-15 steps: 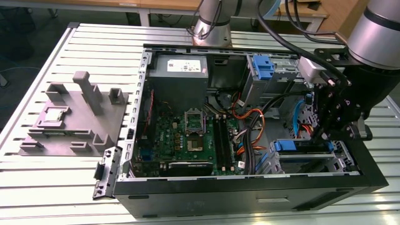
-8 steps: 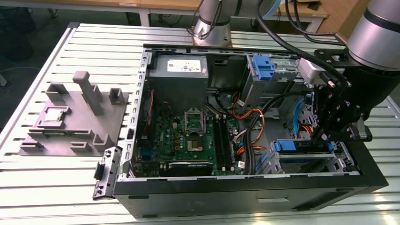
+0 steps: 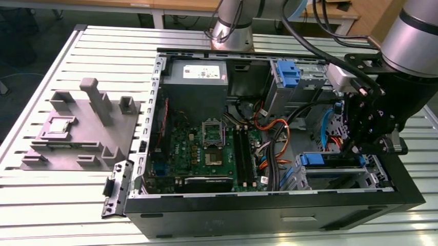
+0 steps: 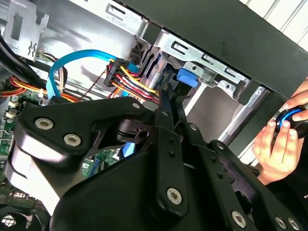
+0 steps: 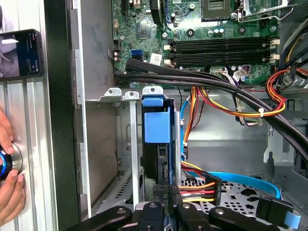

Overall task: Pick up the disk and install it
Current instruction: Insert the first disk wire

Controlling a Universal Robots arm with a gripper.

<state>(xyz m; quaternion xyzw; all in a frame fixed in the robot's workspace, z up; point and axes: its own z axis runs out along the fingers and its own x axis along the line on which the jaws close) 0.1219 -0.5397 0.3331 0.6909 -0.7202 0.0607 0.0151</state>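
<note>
The disk (image 5: 158,126) stands on edge in a slot of the silver drive bay (image 5: 111,144) at the case's front corner, at the exterior view's right. Its blue carrier tab (image 4: 186,77) faces out of the bay, and the carrier (image 3: 320,160) also shows in the exterior view. My gripper (image 5: 164,191) reaches down into the case (image 3: 274,205) over that bay. Its two thin black fingers (image 4: 166,108) sit close together on the disk's near end, shut on it. A black connector with red, yellow and orange wires (image 5: 201,190) lies right beside the fingers.
A grey power supply box (image 3: 196,77) and an upright blue bracket (image 3: 289,74) sit at the case's far side, with the motherboard (image 3: 205,148) in front of them. Thick black cables (image 5: 231,86) and a blue ribbon cable (image 4: 79,57) cross near the bay. A person's hand (image 4: 276,144) rests outside the case. A grey fixture (image 3: 82,128) stands at the exterior view's left.
</note>
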